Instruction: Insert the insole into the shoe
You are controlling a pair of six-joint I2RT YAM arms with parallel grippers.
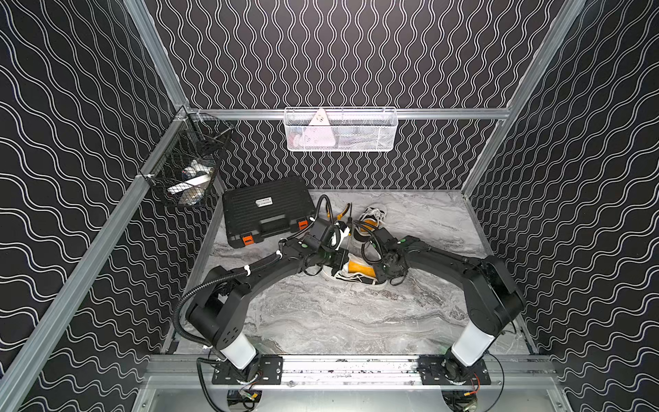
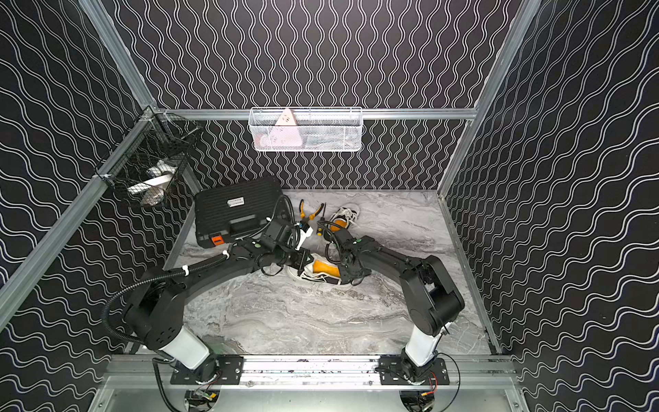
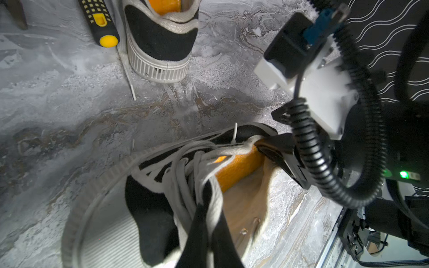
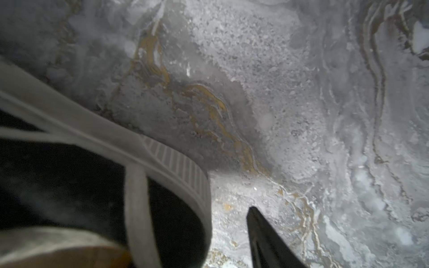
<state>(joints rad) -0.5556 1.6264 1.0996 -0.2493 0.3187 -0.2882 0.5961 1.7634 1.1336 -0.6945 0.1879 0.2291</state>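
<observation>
Insole sitting at heel opening; right jaws nearest

Shoe (image 1: 358, 274) is lying on the worktop (image 1: 321, 321) between the two arms. Its long axis is running across the worktop, toe toward the left arm (image 1: 271, 267) and heel toward the right arm (image 1: 438, 260). The orange piece inside the opening, judged to be the insole (image 3: 239, 167), is lying along that same axis. Its heel end is showing against the far inner wall. Whether it is seated flat on the footbed cannot be told.

Left arm is reaching in from the toe side. Its jaws are together, clamped on the shoe at the laced throat, and appear to be holding the opening apart.

Right arm is reaching in from the heel side, wrist bent down over the collar, so it is the nearer arm to the insole's exposed end. In the left wrist view one right finger is touching the heel collar just beside the orange edge. In the right wrist view the other finger is standing outside the heel. These jaws are not gripping anything yet.

A second shoe (image 1: 371, 218) is sitting behind, apart from both arms.
</observation>
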